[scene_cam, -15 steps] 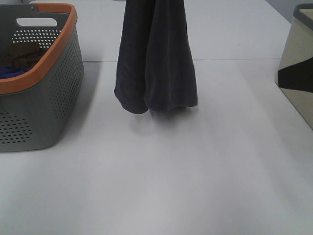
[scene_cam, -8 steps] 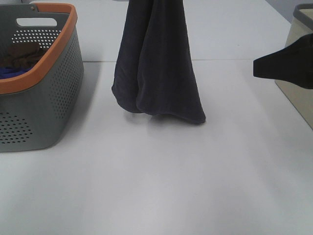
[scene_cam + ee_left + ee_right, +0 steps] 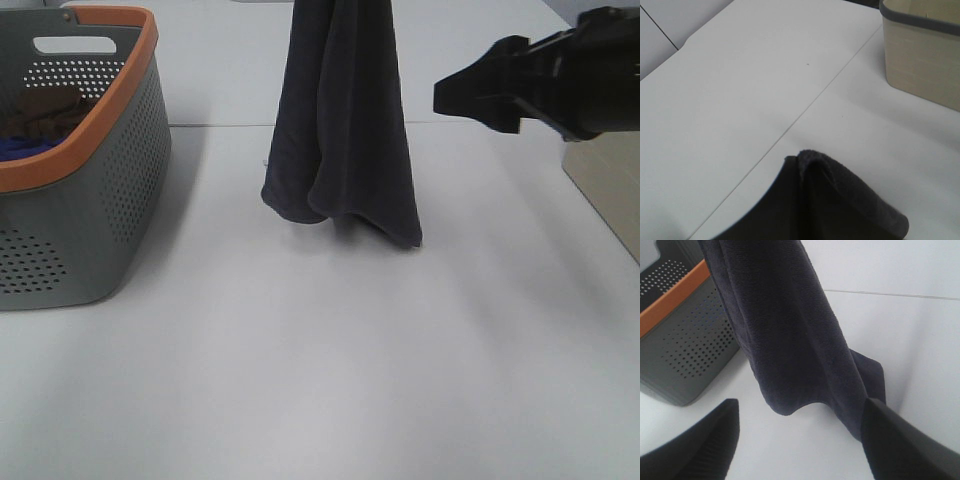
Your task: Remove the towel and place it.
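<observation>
Your left claw pinches towel, hanging over bench. Right claw wide, empty, at towel's 3 o'clock; basket at 9 o'clock.

No words, numbers, brands or signs can be read anywhere, not on the towel, the basket on the left, or the box on the right.

One dark charcoal-grey terry towel, one orange-rimmed grey perforated plastic basket and one beige box are counted.
</observation>
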You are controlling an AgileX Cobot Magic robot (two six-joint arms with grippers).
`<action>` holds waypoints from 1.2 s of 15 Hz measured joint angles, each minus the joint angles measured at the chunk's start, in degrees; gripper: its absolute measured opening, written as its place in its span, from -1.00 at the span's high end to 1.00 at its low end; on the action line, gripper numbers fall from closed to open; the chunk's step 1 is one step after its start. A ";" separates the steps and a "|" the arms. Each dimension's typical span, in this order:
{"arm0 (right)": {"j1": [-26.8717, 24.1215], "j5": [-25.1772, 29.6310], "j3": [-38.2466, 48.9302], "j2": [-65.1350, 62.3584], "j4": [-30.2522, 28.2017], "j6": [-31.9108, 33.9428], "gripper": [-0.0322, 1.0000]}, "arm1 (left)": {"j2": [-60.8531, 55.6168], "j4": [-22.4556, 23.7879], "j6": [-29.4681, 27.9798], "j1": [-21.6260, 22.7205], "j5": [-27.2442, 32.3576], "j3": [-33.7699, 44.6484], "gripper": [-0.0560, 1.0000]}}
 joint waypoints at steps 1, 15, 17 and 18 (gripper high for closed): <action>3.32 -5.50 -1.20 2.35 0.29 0.00 -0.25 | 0.46 0.00 -1.83 0.00 -1.49 0.00 0.89; 10.71 -14.55 -20.17 29.16 4.35 8.42 -0.24 | 3.27 1.26 -4.18 -0.92 -8.02 0.00 0.89; 10.71 -12.55 -20.28 32.03 4.35 8.48 -0.21 | 3.27 1.43 -4.18 -0.92 -9.05 0.00 0.89; 10.71 -12.09 -20.28 33.00 4.35 8.54 -0.20 | 3.27 1.49 -4.18 -0.92 -9.45 0.00 0.89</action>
